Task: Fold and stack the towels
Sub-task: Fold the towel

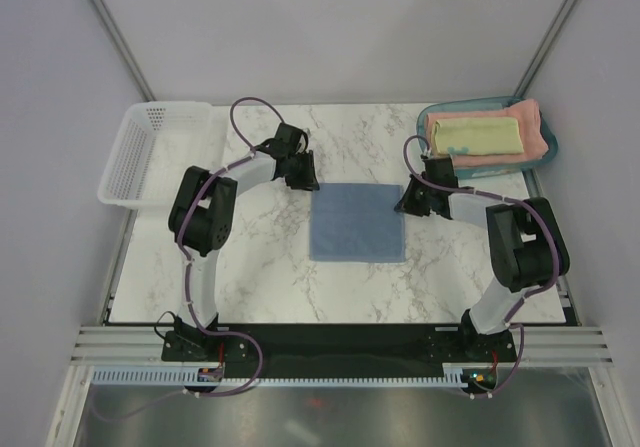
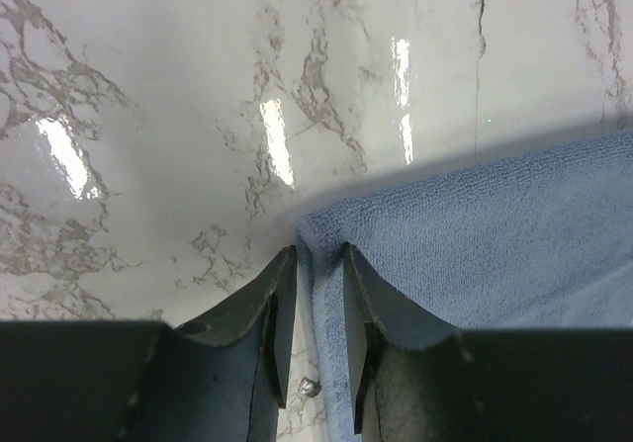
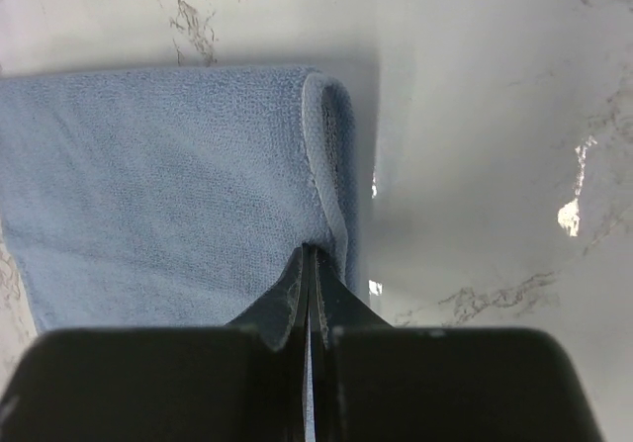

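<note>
A grey-blue towel (image 1: 357, 222) lies flat in the middle of the marble table. My left gripper (image 1: 303, 179) is at its far left corner. In the left wrist view its jaws (image 2: 318, 254) stand a little apart, with the towel's (image 2: 495, 234) hem running between them. My right gripper (image 1: 408, 205) is at the far right corner. In the right wrist view it (image 3: 309, 254) is shut on the towel's (image 3: 158, 185) edge, which curls up at the tips. A folded pale-yellow towel (image 1: 480, 134) rests on a folded salmon-pink towel (image 1: 537, 139) at the back right.
The two folded towels sit in a teal tray (image 1: 432, 119) at the far right corner. A white plastic basket (image 1: 150, 152) stands at the far left edge of the table.
</note>
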`<state>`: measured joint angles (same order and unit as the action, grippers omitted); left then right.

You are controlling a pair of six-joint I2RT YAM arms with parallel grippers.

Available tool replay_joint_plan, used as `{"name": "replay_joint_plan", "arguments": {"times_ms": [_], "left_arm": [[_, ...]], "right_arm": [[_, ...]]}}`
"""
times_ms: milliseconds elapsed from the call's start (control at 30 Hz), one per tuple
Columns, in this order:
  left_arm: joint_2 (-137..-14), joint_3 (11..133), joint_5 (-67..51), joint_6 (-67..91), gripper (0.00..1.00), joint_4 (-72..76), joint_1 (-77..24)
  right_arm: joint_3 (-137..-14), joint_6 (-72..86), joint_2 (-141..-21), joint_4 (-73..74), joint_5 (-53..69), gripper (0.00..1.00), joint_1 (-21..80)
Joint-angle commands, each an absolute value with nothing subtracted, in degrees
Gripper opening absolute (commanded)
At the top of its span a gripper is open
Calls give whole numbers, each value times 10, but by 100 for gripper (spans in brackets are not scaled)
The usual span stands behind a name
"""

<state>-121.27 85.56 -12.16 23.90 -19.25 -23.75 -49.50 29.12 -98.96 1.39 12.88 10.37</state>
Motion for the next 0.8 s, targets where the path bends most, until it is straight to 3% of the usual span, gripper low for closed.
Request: {"name": "replay_joint_plan", "arguments": {"times_ms": [0, 333, 567, 767], "left_arm": [[-1221, 862, -140, 215, 33, -180, -236], [-1165, 838, -142, 209, 35, -180, -236], [-1137, 866, -165, 195, 36, -179, -236], [-1156, 899, -280, 90, 40, -192, -215]], "right_arm": [[-467, 276, -965, 15, 88, 1, 101], [-420, 311, -905, -1, 118, 6, 101], [-502, 282, -877, 62, 141, 7, 100], [-594, 194, -959, 109, 210, 13, 88]]}}
